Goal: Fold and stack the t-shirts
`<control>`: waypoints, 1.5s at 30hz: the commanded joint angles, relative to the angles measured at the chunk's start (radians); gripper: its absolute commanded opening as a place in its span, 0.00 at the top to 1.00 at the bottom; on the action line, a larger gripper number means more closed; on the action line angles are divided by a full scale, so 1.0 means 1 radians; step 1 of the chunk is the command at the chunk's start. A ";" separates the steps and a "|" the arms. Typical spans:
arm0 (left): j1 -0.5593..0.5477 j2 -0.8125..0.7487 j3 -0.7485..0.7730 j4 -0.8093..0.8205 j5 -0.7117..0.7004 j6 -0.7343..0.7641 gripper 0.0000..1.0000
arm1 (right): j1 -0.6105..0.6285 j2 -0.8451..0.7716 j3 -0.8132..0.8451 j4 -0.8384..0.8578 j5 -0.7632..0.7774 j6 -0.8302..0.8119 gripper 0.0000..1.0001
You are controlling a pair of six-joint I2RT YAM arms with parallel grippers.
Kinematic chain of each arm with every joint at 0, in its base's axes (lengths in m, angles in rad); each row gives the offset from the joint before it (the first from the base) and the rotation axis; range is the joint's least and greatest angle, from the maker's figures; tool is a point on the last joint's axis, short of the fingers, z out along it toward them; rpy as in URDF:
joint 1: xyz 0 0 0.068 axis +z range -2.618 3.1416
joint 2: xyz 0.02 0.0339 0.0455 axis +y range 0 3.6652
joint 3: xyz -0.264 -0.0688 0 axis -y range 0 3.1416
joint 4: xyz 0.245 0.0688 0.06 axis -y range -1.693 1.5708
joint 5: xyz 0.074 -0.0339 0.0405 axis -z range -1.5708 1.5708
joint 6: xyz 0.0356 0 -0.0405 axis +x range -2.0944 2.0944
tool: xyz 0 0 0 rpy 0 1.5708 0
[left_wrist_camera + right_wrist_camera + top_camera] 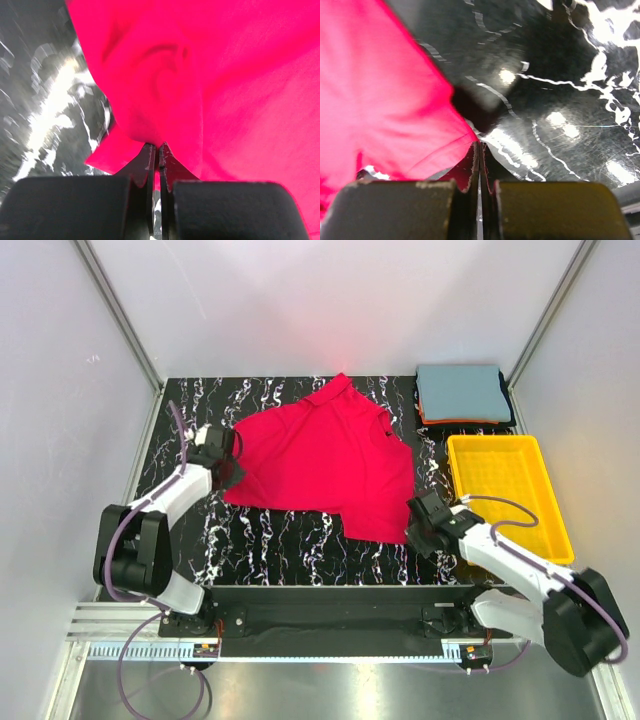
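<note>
A bright red t-shirt point(320, 455) lies partly folded on the black marbled table. My left gripper point(228, 465) sits at its left edge. In the left wrist view that gripper point(159, 146) is shut, with a bunched fold of the red cloth point(225, 75) pinched at its tips. My right gripper point(415, 530) is at the shirt's near right corner. In the right wrist view it point(480, 145) is shut on the very tip of that red corner point(395, 115). A folded grey-blue t-shirt point(460, 390) tops a stack at the back right, with thin orange and dark edges point(465, 421) under it.
A yellow plastic tray point(535, 530) stands on the table's right side, just beyond my right arm and in front of the folded stack. Bare marbled table point(270, 535) shows in front of the red shirt. White walls close in the back and sides.
</note>
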State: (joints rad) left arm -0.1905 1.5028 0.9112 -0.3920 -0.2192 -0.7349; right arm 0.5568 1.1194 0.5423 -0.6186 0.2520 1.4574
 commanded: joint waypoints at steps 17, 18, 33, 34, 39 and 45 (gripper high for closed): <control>0.230 0.165 0.403 -0.010 0.250 0.213 1.00 | 0.008 -0.323 0.094 -0.216 0.201 -0.111 1.00; 0.237 0.178 0.407 -0.013 0.259 0.218 1.00 | 0.008 -0.322 0.097 -0.211 0.198 -0.109 1.00; 0.198 0.294 0.613 -0.180 -0.038 0.333 0.46 | 0.008 -0.340 0.099 -0.133 0.127 -0.126 1.00; 0.148 0.236 0.583 -0.179 -0.092 0.362 0.46 | 0.006 -0.333 0.096 -0.124 0.122 -0.127 1.00; 0.046 0.079 0.283 -0.041 -0.068 0.404 0.46 | 0.008 -0.314 0.074 -0.076 0.109 -0.138 1.00; -0.044 0.112 0.219 -0.048 -0.060 0.508 0.50 | 0.008 -0.355 0.050 -0.067 0.099 -0.141 1.00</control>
State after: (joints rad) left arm -0.2119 1.5448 1.1290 -0.4622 -0.2218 -0.3058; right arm 0.5575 0.7967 0.5995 -0.7143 0.3462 1.3239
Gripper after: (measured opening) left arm 0.512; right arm 0.011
